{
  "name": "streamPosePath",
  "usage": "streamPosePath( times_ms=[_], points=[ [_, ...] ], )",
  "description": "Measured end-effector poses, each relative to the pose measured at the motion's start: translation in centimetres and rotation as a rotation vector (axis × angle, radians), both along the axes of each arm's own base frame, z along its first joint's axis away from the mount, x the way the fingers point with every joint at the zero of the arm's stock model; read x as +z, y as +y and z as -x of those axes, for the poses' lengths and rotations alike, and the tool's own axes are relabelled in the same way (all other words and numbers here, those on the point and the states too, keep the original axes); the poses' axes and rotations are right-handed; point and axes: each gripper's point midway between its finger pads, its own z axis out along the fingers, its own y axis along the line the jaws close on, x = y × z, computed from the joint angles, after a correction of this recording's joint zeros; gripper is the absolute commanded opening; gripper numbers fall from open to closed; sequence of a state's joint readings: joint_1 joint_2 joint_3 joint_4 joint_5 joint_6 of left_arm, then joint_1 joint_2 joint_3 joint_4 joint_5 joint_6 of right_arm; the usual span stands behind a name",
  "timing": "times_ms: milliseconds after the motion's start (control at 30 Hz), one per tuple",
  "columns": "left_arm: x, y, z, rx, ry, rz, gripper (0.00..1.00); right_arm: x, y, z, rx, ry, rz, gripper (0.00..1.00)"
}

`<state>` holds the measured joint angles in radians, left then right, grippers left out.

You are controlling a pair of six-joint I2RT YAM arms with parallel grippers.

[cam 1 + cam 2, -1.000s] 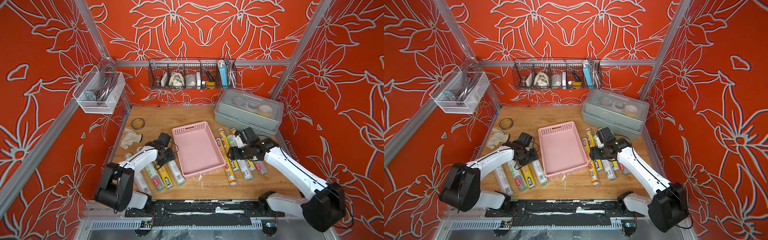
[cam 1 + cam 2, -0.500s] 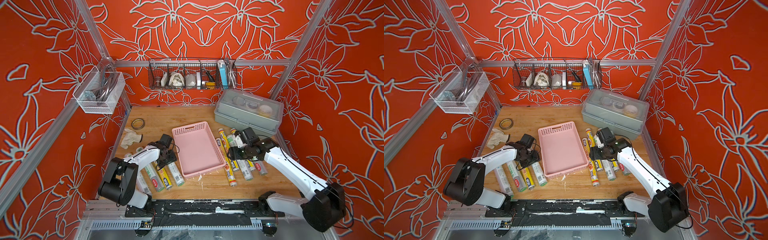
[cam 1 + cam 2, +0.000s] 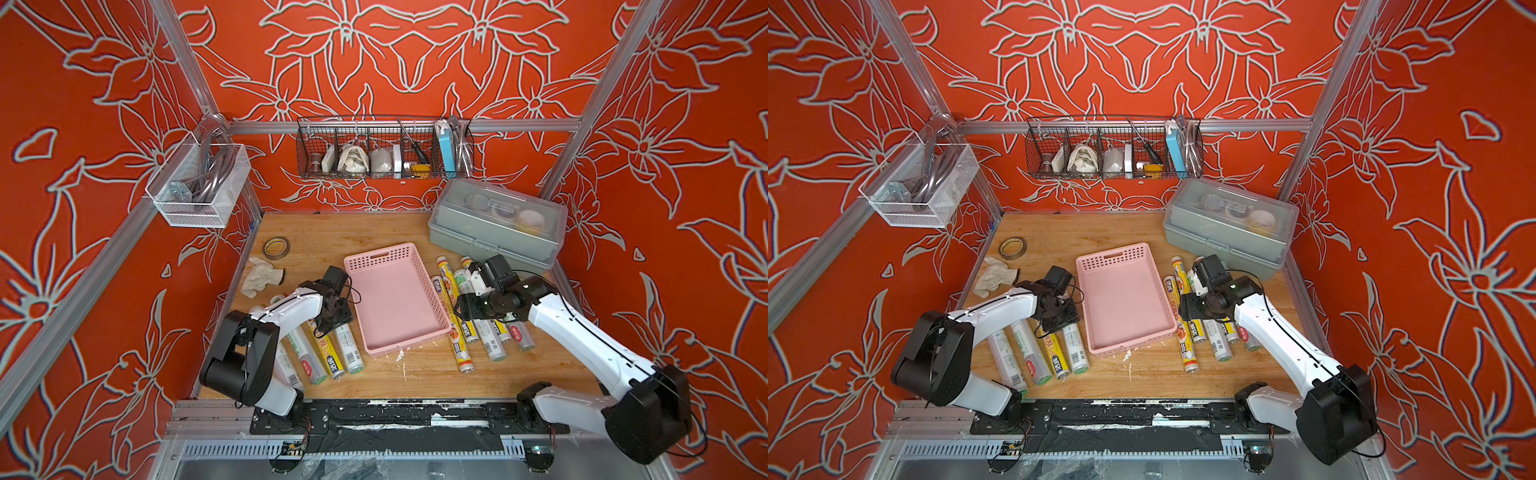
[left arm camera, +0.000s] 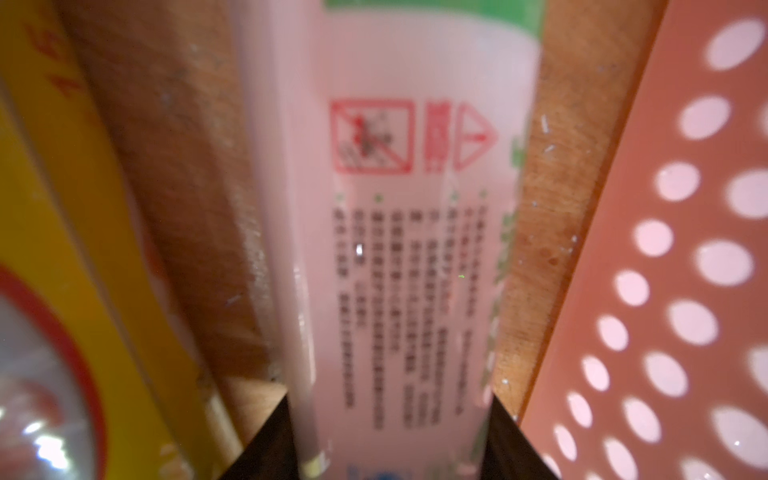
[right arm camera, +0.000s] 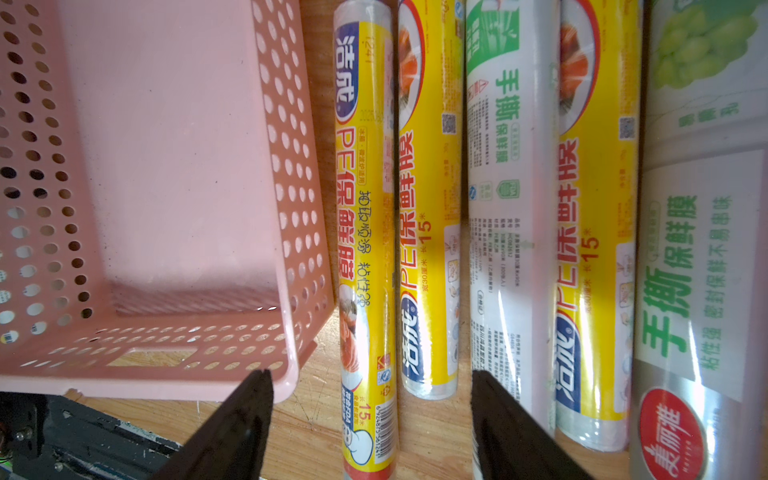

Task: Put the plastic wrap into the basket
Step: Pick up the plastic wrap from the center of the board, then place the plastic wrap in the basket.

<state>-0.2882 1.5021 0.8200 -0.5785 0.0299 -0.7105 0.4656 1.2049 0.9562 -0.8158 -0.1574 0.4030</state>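
Plastic wrap (image 3: 462,351) lies on the bench (image 3: 415,374), none in the basket (image 3: 380,253) beside each hand: the left hand (image 4: 390,419) straddles a white-green roll (image 4: 415,249) crosswise for a lift, clamped or not I cannot tell, while the right hand (image 5: 372,395) hangs spread above a yellow roll (image 5: 365,208).

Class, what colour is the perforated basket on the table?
The basket is pink, clearest in the right wrist view.

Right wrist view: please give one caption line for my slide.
Open right gripper above yellow plastic wrap rolls lying beside the empty pink basket.
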Motion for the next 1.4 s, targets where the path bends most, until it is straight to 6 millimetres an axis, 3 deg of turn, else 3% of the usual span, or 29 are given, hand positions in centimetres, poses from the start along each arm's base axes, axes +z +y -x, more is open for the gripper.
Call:
streamPosePath(
  times_ms=[233, 633, 800, 933, 1100, 1233, 1400],
  points=[
    [3.2, -0.1, -2.0, -0.029, -0.06, -0.019, 0.34, 0.1, -0.2, -0.1, -0.006, -0.012, 0.01, 0.75],
    [12.7, 1.1, -4.5, -0.04, -0.205, -0.099, 0.33, 1.1, -1.5, -1.0, -0.026, -0.063, 0.078, 0.76],
    [16.4, 0.1, -5.7, -0.054, -0.271, -0.063, 0.34, 1.1, -2.6, -1.4, -0.046, -0.074, 0.108, 0.76],
    [18.6, -1.9, -6.5, -0.094, -0.31, -0.026, 0.34, 0.8, -3.8, -1.9, -0.075, -0.067, 0.132, 0.76],
    [18.5, -5.2, -7.5, -0.155, -0.295, 0.003, 0.34, 0.1, -4.7, -2.4, -0.094, -0.046, 0.147, 0.76],
    [16.3, -7.1, -7.8, -0.181, -0.23, 0.019, 0.34, -0.2, -4.8, -2.5, -0.092, -0.036, 0.152, 0.75],
    [12.9, -8.0, -8.6, -0.18, -0.149, 0.017, 0.34, -0.5, -4.4, -2.4, -0.08, -0.017, 0.135, 0.74]
  ],
)
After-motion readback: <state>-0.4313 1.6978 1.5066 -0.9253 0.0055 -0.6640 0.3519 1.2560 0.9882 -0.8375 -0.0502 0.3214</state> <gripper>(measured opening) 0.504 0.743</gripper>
